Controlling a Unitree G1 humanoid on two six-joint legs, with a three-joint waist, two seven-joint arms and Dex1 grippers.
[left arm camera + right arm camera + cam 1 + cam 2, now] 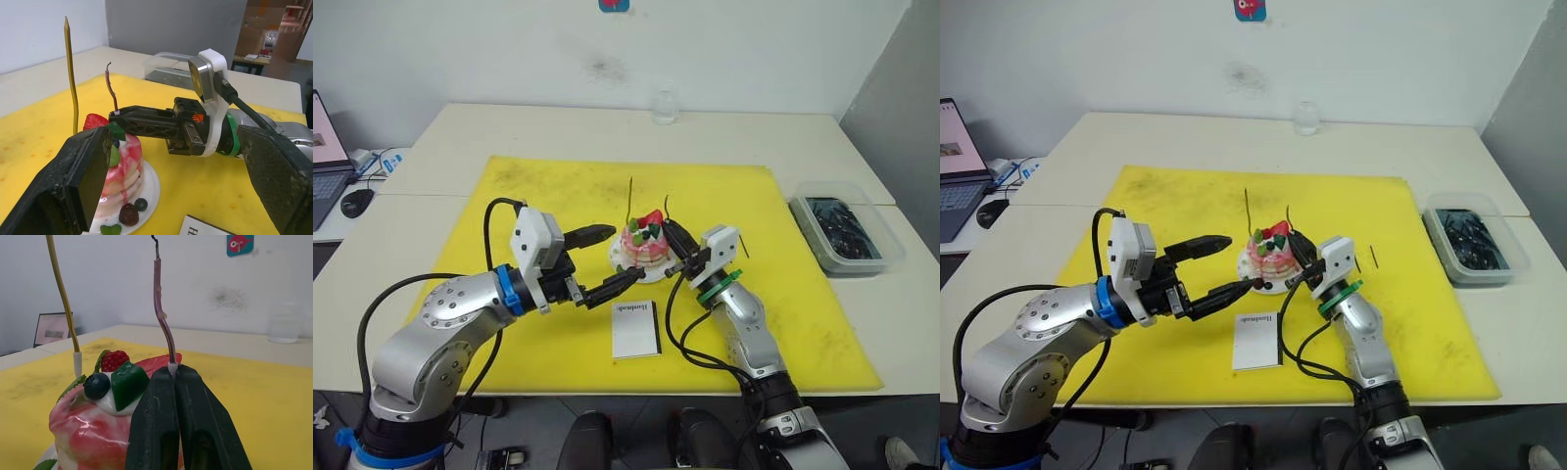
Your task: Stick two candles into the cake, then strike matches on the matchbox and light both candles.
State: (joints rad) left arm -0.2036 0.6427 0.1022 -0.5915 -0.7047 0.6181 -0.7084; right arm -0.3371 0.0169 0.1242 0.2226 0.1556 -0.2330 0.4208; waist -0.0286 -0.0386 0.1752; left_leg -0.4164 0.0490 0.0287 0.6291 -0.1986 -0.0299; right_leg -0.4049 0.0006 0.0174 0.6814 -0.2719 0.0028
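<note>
R gripper, jaws pinched on 2nd candle at its base over cake mid-mat, shd push straight down w/o tilting; L gripper wide open, empty, beside cake.

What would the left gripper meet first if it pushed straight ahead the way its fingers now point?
Probably the cake: the open left gripper points at it, with one fingertip already near the plate. The right gripper, holding a candle, lies just beyond, though depth is unclear.
</note>
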